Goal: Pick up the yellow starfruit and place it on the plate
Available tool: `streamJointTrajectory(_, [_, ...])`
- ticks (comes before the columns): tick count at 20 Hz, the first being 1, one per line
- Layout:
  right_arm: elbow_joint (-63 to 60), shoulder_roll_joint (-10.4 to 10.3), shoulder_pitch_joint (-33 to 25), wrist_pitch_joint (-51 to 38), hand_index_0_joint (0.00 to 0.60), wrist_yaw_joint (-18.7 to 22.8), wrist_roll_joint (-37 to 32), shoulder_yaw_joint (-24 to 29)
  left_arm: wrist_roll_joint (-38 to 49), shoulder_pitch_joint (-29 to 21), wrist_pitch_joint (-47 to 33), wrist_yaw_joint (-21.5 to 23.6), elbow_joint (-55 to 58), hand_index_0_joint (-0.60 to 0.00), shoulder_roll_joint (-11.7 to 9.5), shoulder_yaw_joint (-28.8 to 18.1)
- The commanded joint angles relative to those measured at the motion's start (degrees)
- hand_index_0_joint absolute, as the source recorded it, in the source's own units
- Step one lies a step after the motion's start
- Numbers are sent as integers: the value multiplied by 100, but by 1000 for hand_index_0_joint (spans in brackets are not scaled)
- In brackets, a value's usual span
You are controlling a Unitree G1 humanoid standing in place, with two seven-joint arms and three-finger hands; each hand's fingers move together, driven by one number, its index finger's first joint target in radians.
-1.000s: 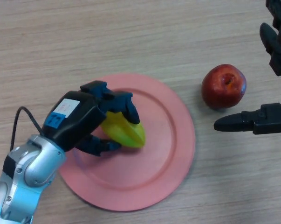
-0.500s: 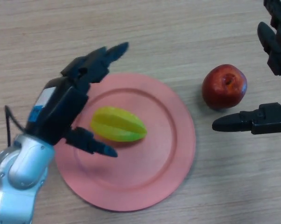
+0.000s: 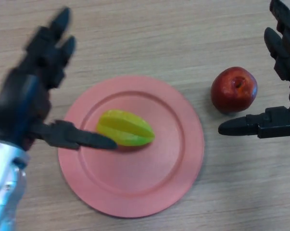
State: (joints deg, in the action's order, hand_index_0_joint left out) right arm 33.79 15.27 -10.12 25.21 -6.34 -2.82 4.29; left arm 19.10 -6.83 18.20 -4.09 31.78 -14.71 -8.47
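At far left, over the wooden tabletop (image 3: 149, 33): left robot hand (image 3: 24, 103), raised off the surface, fingers (image 3: 53, 41) straight and spread toward the upper left, thumb (image 3: 80, 138) stretched out to the right, holding nothing. Thumb tip reaching over the plate's left side and ending just beside the near left end of the fruit, contact impossible to judge from above.

At centre: round pink plate (image 3: 183, 144), flat on the tabletop. Lying on it, a little left of the plate's middle: yellow starfruit (image 3: 125, 127), on its side, ridges running lengthwise, long axis roughly left to right.

Right of the plate, off its rim and apart from it: red apple (image 3: 233, 90), stem dimple facing up.

At the right edge: right robot hand (image 3: 279, 120), likewise splayed and empty, thumb pointing left below the apple, fingers extended above and right of it, clear of the apple.
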Motion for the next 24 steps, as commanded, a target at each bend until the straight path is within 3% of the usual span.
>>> streamJointTrajectory(1, [223,58,-134,-989,0,99,-311,137,592,-31,-768,518,417,0,-188,-514])
streamJointTrajectory(5, [214,65,-166,-1098,0,166,-384,162,1169,-68,-706,769,526,0,-250,-475])
streamJointTrajectory(11, [106,19,-244,-1116,0,232,-513,73,587,-113,-614,891,506,0,-269,-388])
streamJointTrajectory(17, [163,-81,-289,-969,0,193,-582,-132,-125,-150,-55,620,629,0,-372,-459])
streamJointTrajectory(24, [290,-89,-182,-785,0,111,-765,-97,-722,-55,-433,503,597,0,-261,-354])
